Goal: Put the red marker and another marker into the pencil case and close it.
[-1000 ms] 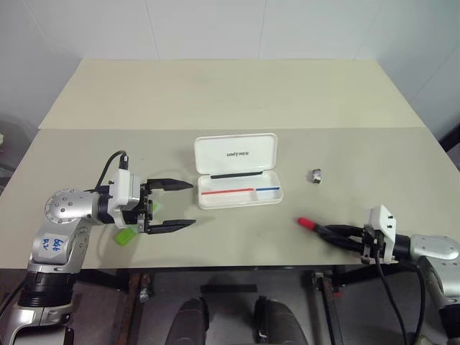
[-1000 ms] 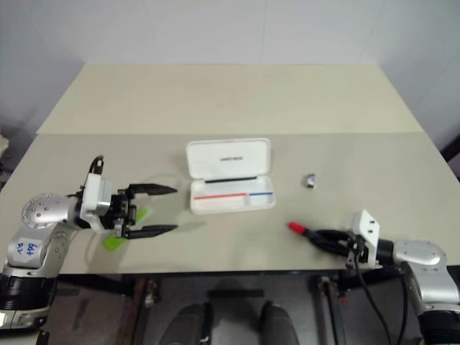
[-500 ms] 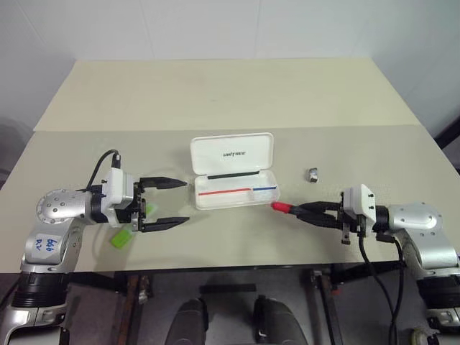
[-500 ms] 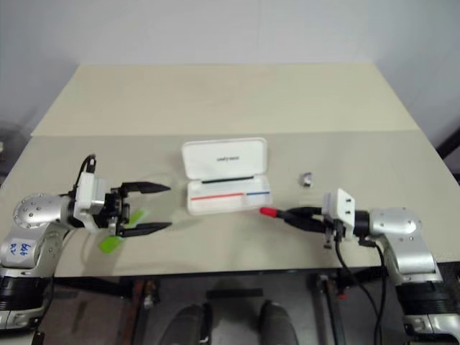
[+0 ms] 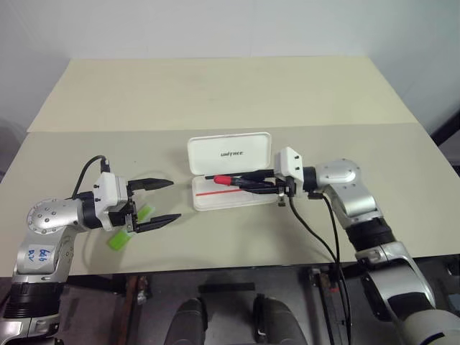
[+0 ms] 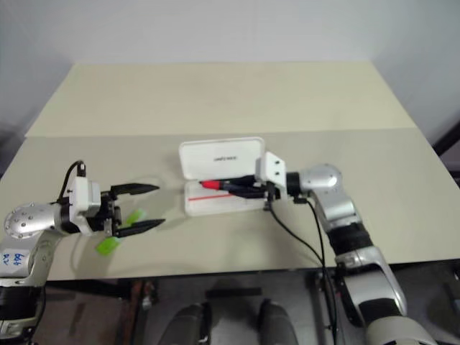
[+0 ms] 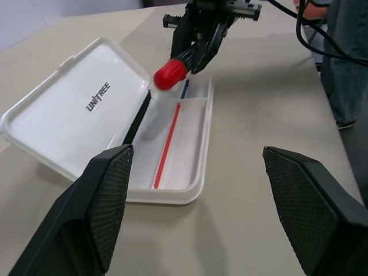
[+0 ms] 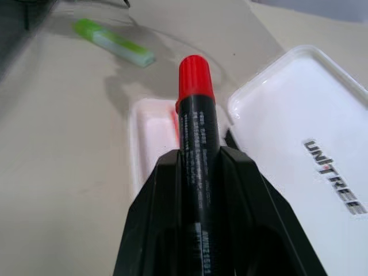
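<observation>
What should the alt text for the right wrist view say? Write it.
Two black fingers of the right gripper clamp a slim red-capped black marker above the open white plastic pencil case; a stubby light-green highlighter lies on the beige table beyond.

Two markers, one case

black "unitree" print stands on the open lid of the white hard plastic pencil case, left of centre in the left wrist view.

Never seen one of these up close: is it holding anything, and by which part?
The right gripper grips the red marker by its black barrel, red cap out front. The left gripper is open, holding nothing.
</observation>
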